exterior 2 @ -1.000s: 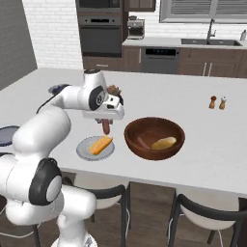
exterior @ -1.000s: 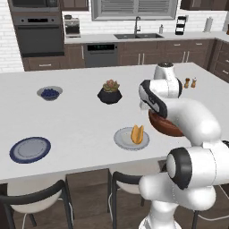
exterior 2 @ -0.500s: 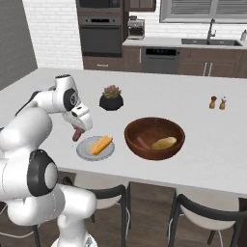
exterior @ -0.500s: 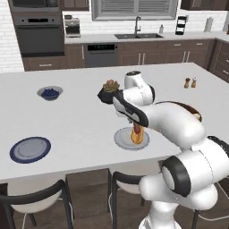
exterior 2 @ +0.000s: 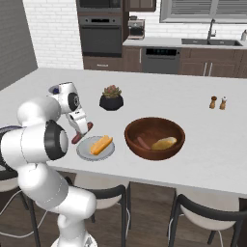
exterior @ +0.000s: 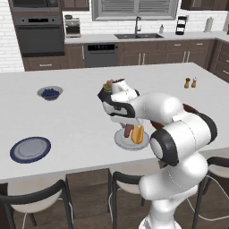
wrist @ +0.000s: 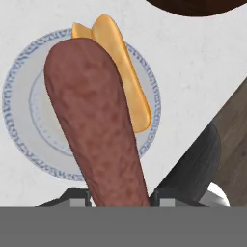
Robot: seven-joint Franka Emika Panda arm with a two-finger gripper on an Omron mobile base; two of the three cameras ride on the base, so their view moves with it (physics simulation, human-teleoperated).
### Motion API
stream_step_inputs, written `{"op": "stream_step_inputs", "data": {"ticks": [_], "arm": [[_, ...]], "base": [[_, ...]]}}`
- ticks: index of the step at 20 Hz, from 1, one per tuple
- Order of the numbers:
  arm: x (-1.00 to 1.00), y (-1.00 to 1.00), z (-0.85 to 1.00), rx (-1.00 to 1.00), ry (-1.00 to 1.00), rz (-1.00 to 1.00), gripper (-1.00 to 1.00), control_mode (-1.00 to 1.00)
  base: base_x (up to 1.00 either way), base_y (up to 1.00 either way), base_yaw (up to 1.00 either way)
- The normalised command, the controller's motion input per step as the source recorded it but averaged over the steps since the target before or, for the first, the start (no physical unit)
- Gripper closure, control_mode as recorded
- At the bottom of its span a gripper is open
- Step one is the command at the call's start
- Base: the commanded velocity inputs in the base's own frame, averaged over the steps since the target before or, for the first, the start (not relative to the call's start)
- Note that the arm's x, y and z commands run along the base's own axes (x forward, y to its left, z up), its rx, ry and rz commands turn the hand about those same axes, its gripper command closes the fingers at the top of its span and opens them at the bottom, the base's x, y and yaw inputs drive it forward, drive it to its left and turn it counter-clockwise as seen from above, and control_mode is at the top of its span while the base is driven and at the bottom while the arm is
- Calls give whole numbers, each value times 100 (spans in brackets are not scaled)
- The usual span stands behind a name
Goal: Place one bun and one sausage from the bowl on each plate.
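Note:
My gripper (exterior: pixel 126 128) (exterior 2: pixel 78 126) (wrist: pixel 120 195) is shut on a reddish-brown sausage (exterior: pixel 128 131) (exterior 2: pixel 82 134) (wrist: pixel 96 120), which hangs tilted just above the light grey plate (exterior: pixel 120 142) (exterior 2: pixel 87 152) (wrist: pixel 29 130), over its left half. One yellow-orange bun (exterior: pixel 137 134) (exterior 2: pixel 101 144) (wrist: pixel 123 72) lies on that plate beside the sausage. The dark reddish-brown bowl (exterior 2: pixel 155 126) (wrist: pixel 202 6) stands to the right of the plate and holds another sausage (exterior 2: pixel 143 143) and another bun (exterior 2: pixel 164 143). The blue-rimmed plate (exterior: pixel 30 149) lies bare far to the left.
A black plant pot (exterior 2: pixel 111 99) stands behind the grey plate. A small grey bowl of blue berries (exterior: pixel 50 93) is at the back left, and two shakers (exterior: pixel 190 82) (exterior 2: pixel 218 102) at the back right. Dark stools (wrist: pixel 193 164) line the counter's near edge.
The arm moved left over the grey plate with the sausage in its grip, then came lower over the plate's left side.

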Motion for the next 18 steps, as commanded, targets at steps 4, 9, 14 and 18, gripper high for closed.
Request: {"op": "stream_step_inputs", "data": {"ticks": [4,9,14,18], "arm": [[41,-14,-43,-16,0,0,100,-100],[18,2,-33,-13,0,-3,100,-100],[18,0,-17,-6,-1,-2,-100,-100],[14,-13,-11,-1,-6,0,-100,-100]], "base": [[0,0,0],[0,0,0],[0,0,0],[0,0,0]]}}
